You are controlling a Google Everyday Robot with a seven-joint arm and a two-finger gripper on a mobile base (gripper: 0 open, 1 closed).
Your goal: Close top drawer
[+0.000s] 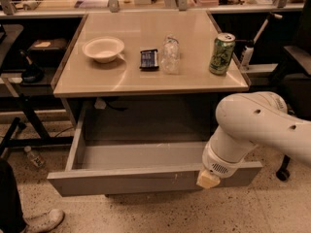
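Hanging far out from under the front edge of the bench (121, 84), the top drawer (121, 181) stands wide open in the one camera view, its shallow grey inside plain to see and its flat front well forward of the bench's front edge. The robot's white arm (257, 123) reaches in from beyond the right edge and bends down toward the right end of the drawer front. The gripper (208, 179), a pale tip below the wrist, sits at the top lip of that front; I cannot tell whether it touches the metal, nor whether it is released or clenched. On the bench top a white bowl (103, 49) stands toward the left edge, a dark packet (149, 58) and a clear plastic bottle (170, 55) sit side by side near the middle, and a green can (222, 53) stands near the right edge, all apart from the arm. By my judgement the approach to the front looks made, but the whole push is left: the drawer has its full travel to go before its front lies flush under the bench's front edge
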